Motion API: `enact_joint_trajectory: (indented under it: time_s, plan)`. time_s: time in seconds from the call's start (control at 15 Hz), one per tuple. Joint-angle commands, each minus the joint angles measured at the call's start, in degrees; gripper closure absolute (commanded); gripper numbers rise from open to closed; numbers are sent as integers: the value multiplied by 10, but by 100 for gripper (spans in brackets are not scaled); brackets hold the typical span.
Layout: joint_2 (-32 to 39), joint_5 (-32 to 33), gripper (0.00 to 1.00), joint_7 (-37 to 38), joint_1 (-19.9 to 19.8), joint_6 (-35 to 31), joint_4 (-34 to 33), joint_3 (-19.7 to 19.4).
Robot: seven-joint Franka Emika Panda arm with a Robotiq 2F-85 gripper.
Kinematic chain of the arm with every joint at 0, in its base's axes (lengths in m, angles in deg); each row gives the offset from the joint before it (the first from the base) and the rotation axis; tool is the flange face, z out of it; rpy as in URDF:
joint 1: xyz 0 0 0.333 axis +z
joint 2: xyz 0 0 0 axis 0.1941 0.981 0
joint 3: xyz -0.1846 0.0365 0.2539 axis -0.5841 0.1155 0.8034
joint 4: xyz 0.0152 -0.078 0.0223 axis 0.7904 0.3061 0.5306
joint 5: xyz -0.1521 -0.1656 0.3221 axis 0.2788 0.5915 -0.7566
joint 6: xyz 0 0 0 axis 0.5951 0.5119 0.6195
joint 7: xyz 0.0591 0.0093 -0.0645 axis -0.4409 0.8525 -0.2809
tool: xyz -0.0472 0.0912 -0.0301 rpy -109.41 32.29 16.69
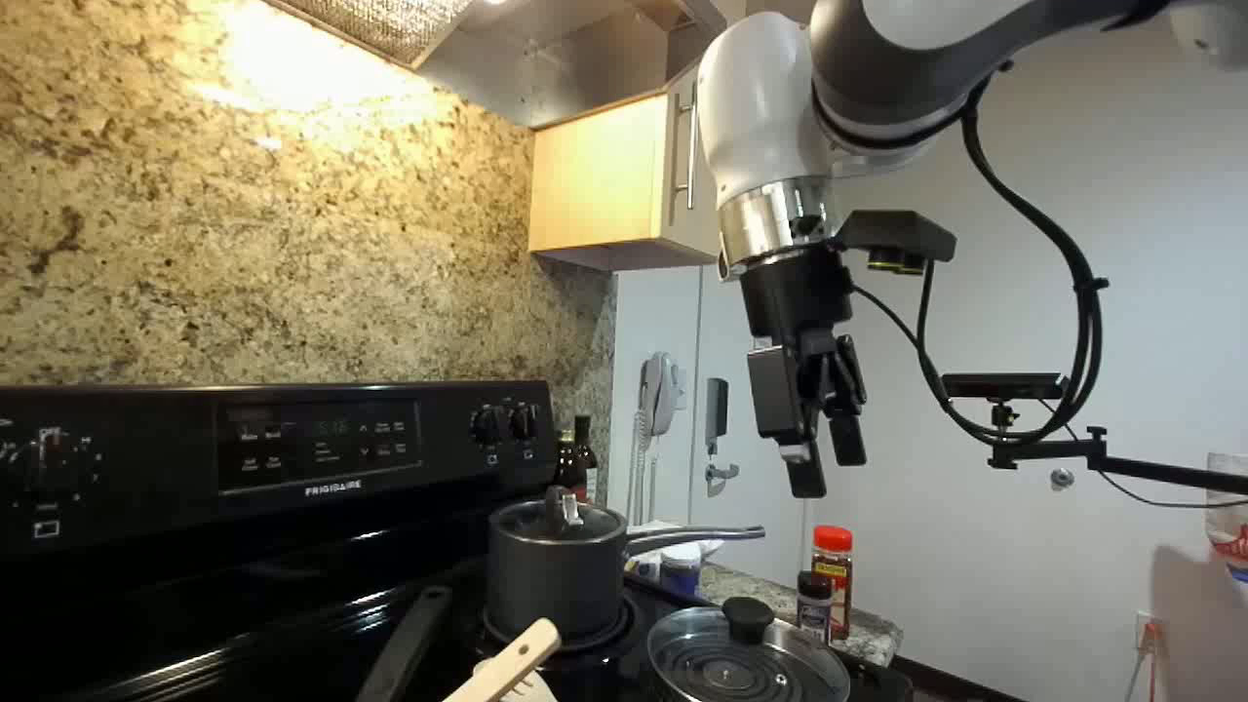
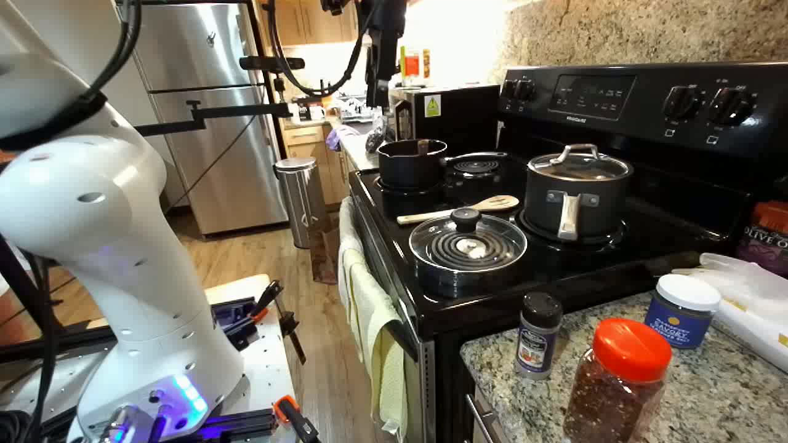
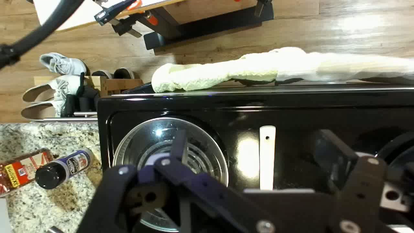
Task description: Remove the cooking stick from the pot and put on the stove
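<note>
A pale wooden cooking stick [image 2: 455, 210] with a rounded flat end lies flat on the black stove [image 2: 677, 240]. Its holed handle [image 3: 267, 155] shows in the wrist view, far below the jaws. The pot [image 2: 409, 167], dark and without a lid, sits on the far front burner. Inside its rim a small brown end [image 2: 423, 146] shows, too small to identify. At the bottom edge of an exterior view another pale wooden handle [image 1: 507, 663] juts upward, its lower part cut off. My gripper [image 1: 827, 468] hangs high over the stove, fingers wide apart, holding nothing.
A lidded pot [image 2: 578, 209] occupies a rear burner, its handle pointing toward the counter. The glass lid [image 2: 431, 243] rests on the near front burner. Spice jars [image 2: 537, 344] stand on the granite counter [image 2: 492, 357]. A towel [image 2: 369, 301] hangs at the oven front.
</note>
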Motion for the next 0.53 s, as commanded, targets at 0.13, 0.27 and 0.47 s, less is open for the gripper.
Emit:
enact_joint_trajectory:
  time_s: [0.13,0.27,0.47]
  plan:
    - [16,17,0,-7,5,12,-23,-4]
    - [32,30,0,-32,9,11,-43,-6]
    - [69,37,0,-100,19,21,-84,-9]
